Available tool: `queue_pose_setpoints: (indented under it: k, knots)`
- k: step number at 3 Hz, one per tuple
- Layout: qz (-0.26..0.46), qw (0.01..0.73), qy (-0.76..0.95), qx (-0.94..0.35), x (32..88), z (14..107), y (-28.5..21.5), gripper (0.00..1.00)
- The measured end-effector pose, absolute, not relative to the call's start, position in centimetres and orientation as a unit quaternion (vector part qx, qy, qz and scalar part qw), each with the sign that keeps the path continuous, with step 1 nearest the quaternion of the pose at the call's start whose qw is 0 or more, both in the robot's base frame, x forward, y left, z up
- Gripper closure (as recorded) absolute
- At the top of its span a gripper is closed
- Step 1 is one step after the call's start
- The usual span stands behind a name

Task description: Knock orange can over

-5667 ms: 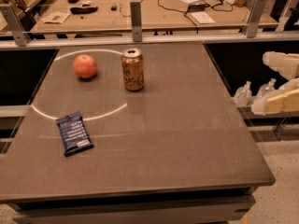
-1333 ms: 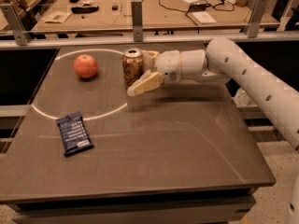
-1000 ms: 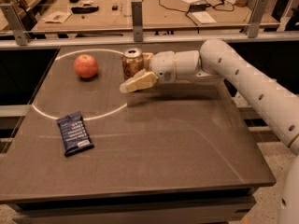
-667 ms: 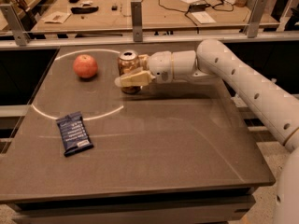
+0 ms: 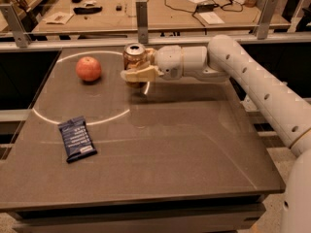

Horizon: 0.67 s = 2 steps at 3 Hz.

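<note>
The orange can (image 5: 132, 55) is copper-coloured with a silver top. It is held upright just above the far middle of the grey table (image 5: 160, 144). My gripper (image 5: 138, 73) comes in from the right on a white arm. Its cream fingers (image 5: 141, 74) press against the can's right and front side and cover its lower half.
A reddish apple (image 5: 89, 69) sits left of the can inside a white painted circle (image 5: 73, 118). A dark blue snack packet (image 5: 77, 138) lies at the front left. A metal rail (image 5: 142, 16) runs along the far edge, with a workbench behind it.
My arm swung in from the right to the can. The gripper has closed on the can, and the can has started to lift off the table.
</note>
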State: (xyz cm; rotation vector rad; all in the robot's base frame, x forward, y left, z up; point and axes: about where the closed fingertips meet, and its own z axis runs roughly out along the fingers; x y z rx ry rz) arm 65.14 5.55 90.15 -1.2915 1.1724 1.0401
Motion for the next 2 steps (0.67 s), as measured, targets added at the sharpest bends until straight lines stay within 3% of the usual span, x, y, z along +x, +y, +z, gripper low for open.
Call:
queue_pose_setpoints:
  k: [1, 2]
  knots:
    - [0.405, 0.554, 0.446, -0.574, 65.0, 93.4, 4.7, 1.0]
    - [0.361, 0.578, 0.409, -0.606, 64.4, 95.7, 4.1, 1.0]
